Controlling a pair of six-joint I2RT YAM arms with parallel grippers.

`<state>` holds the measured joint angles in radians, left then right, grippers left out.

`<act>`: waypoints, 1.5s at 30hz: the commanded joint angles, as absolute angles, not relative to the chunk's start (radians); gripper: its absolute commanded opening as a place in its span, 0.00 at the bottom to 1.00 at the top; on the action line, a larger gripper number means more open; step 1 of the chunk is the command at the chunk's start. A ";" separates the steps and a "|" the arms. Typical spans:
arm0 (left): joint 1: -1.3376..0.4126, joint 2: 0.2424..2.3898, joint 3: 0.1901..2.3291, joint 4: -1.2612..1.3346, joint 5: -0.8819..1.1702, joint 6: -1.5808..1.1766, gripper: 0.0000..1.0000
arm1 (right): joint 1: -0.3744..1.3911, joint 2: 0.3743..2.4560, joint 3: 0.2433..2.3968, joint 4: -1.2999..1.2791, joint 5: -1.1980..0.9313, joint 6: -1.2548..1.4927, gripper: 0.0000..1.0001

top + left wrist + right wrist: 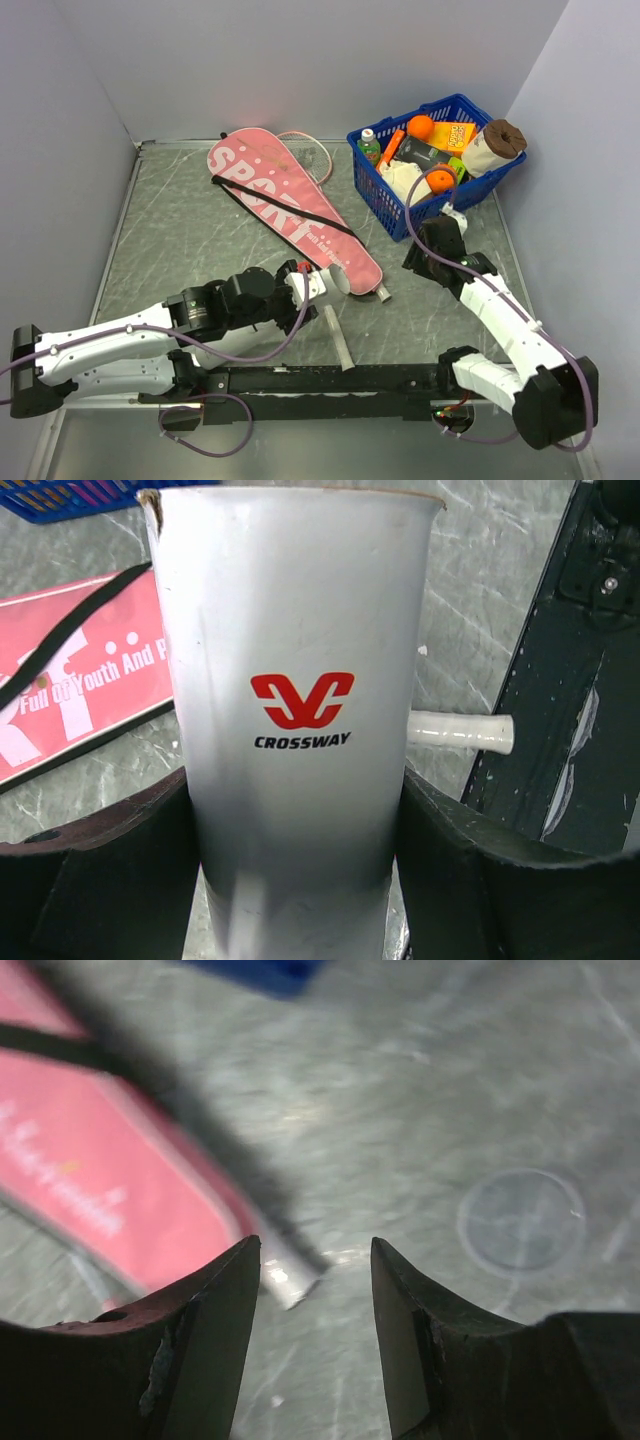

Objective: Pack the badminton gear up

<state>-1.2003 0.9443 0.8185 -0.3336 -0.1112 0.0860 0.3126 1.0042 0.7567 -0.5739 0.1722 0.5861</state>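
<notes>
The pink bag (280, 205) lettered "SPORT" lies diagonally on the table, its black strap across it. My left gripper (316, 286) is shut on the white tube (336, 280) at the bag's narrow end. In the left wrist view the tube (300, 710), marked CROSSWAY, fills the space between both fingers. One white racket handle (337, 340) lies loose in front of the tube, and another handle end (383, 294) sticks out of the bag. A thin pink racket hoop (312, 152) shows behind the bag. My right gripper (415, 262) hangs open just right of that handle end (290, 1280), holding nothing.
A blue basket (380, 195) full of groceries stands at the back right, close behind my right arm. Grey walls enclose the table on three sides. The black rail (330, 380) of the arm bases runs along the near edge.
</notes>
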 commanded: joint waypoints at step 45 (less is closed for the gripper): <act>-1.204 0.885 0.870 -0.288 -0.127 0.069 0.01 | 0.097 1.362 0.670 -0.520 0.143 0.623 0.19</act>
